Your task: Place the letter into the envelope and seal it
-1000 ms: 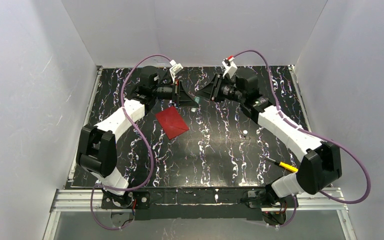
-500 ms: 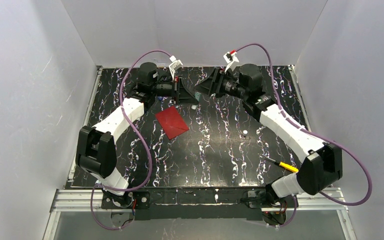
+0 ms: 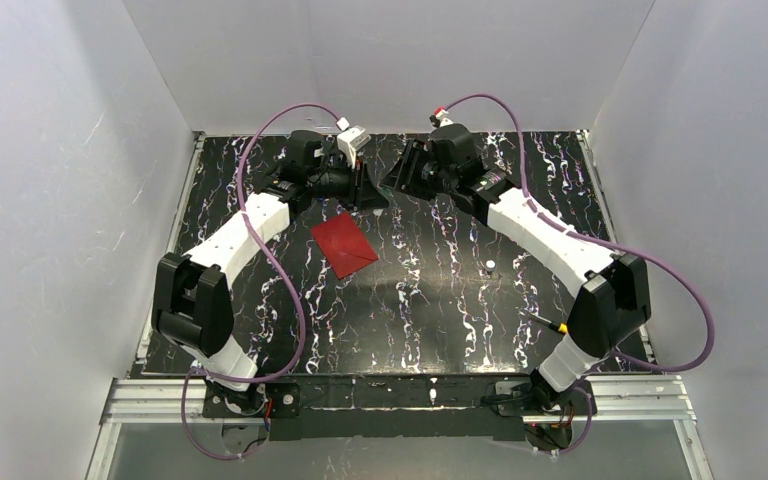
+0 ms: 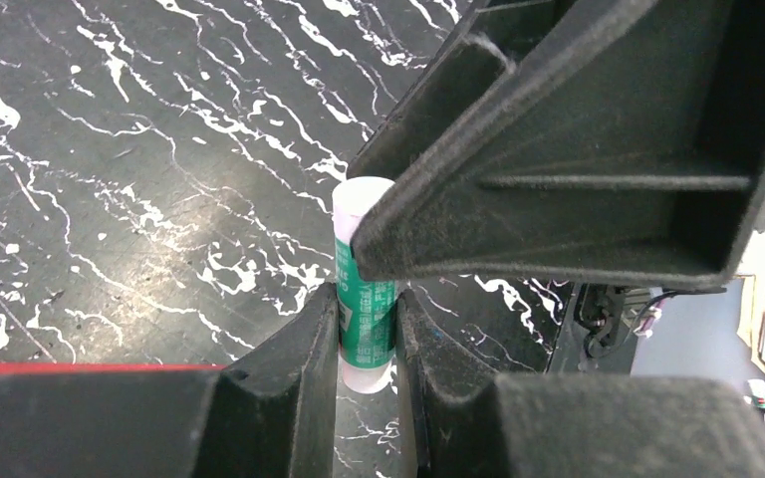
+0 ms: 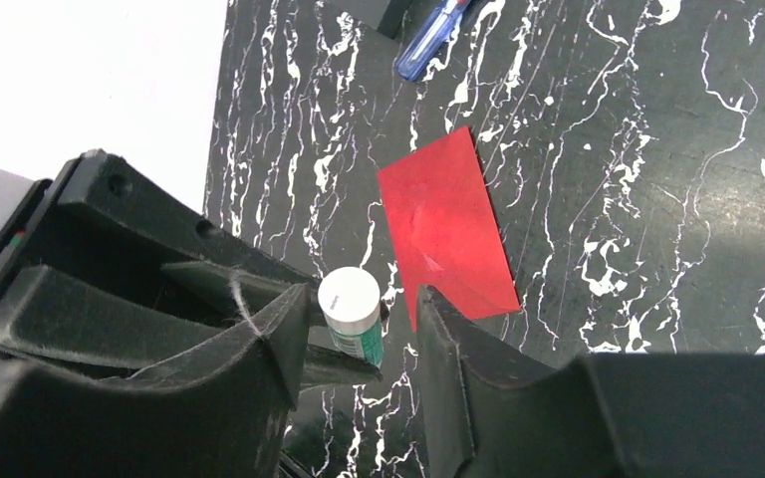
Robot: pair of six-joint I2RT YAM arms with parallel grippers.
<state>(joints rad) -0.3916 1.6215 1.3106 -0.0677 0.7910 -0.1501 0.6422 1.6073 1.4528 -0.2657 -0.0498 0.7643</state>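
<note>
The red envelope [image 3: 344,243] lies flat on the black marbled table, flap shut; it also shows in the right wrist view [image 5: 446,224]. The white letter is out of view. My left gripper [image 3: 368,187] [image 4: 367,311] is shut on a green-and-white glue stick [image 4: 364,294], held above the table behind the envelope. My right gripper [image 3: 398,180] [image 5: 364,304] is open, its jaws on either side of the stick's white capped end [image 5: 350,297], with a gap on the envelope side. The right gripper's finger [image 4: 578,169] fills the left wrist view's upper right.
A yellow-handled tool [image 3: 572,333] lies by the right arm's base. A small white object [image 3: 489,265] lies right of centre. A blue-handled tool [image 5: 430,38] lies under the left arm, behind the envelope. White walls close in the table on three sides.
My right arm has swung left and turned its wrist, bringing its open jaws around the glue stick's end. My left gripper has shifted slightly with the stick. The envelope has not moved.
</note>
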